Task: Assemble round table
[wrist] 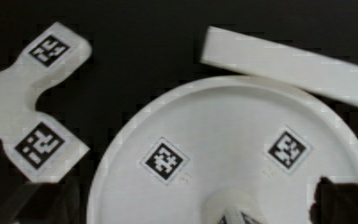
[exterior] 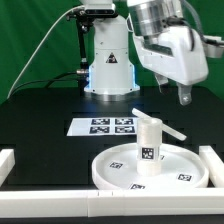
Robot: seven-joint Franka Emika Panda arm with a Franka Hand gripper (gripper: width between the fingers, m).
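On the exterior view's left, well apart from the disc (exterior: 112, 172), a white rail (exterior: 6, 165) lies on the black table (exterior: 40, 130). A second rail (exterior: 45, 205) runs along the near edge and passes just in front of the disc's rim.

Behind the disc, flat on the table, lies the marker board (exterior: 112, 125). Farther behind it stands the arm's base (exterior: 108, 62).

The disc rests flat on the table, rim up, with square tags on its inner face. The leg (exterior: 148, 146) stands upright on the disc near its middle, with one tag on its side. A flat white piece shows behind the leg's top. One end of it sticks out toward the exterior view's right.

In the wrist view the foot (wrist: 25, 100) shows two tagged arms against the black table, just outside the disc (wrist: 229, 120). I can see there that it does not touch the disc.

Above the disc and toward the exterior view's right hangs the gripper (exterior: 185, 97), well clear of the leg and foot. In the wrist view the gripper (wrist: 185, 198) looks down on the disc. Its dark fingers (wrist: 23, 200) sit far apart at the two corners, with nothing between them.

Just beside the disc on the exterior view's right lies a third rail (exterior: 212, 165). The wrist view shows a white bar (wrist: 291, 55) close past the disc's rim.
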